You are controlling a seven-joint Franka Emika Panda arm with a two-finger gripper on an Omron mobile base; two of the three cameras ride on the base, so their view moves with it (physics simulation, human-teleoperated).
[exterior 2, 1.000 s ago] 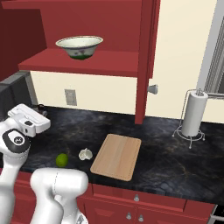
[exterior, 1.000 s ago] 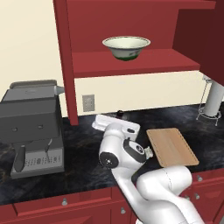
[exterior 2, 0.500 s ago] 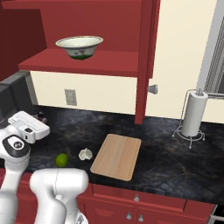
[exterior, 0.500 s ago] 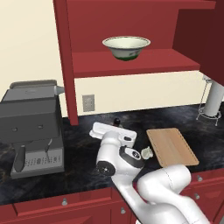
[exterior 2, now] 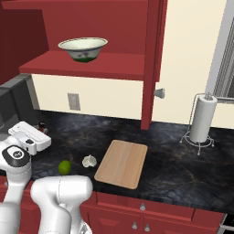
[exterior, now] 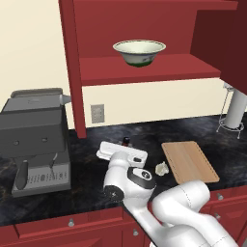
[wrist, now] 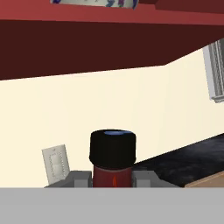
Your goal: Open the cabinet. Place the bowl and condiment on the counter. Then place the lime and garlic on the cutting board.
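The cabinet [exterior: 144, 70] stands open, and the cream-white bowl [exterior: 139, 50] [exterior 2: 83, 47] sits on its lower shelf. My gripper [exterior: 125, 144] [exterior 2: 40, 130] [wrist: 113, 176] is shut on the condiment [exterior: 126, 141] [exterior 2: 42, 125] [wrist: 112, 153], low over the counter [exterior: 91, 169] [exterior 2: 183, 164] in front of the wall outlet. Grey fingers [wrist: 78, 177] press both sides of the bottle below its black cap. The lime [exterior 2: 64, 167] and the garlic [exterior: 161, 168] [exterior 2: 89, 161] lie on the counter left of the cutting board [exterior: 189, 161] [exterior 2: 122, 163]. In the left base view my arm hides the lime.
A grey coffee machine [exterior: 36, 140] stands at the counter's left end. A paper towel holder [exterior: 235, 108] [exterior 2: 202, 119] stands at the far right. The open cabinet doors [exterior: 72, 62] [exterior 2: 153, 59] hang out over the counter. A wall outlet [exterior: 97, 114] [wrist: 54, 165] is behind the bottle.
My hand has come down toward the counter with the condiment in it, at a roughly even pace. Bowl, lime, garlic and board have not moved.
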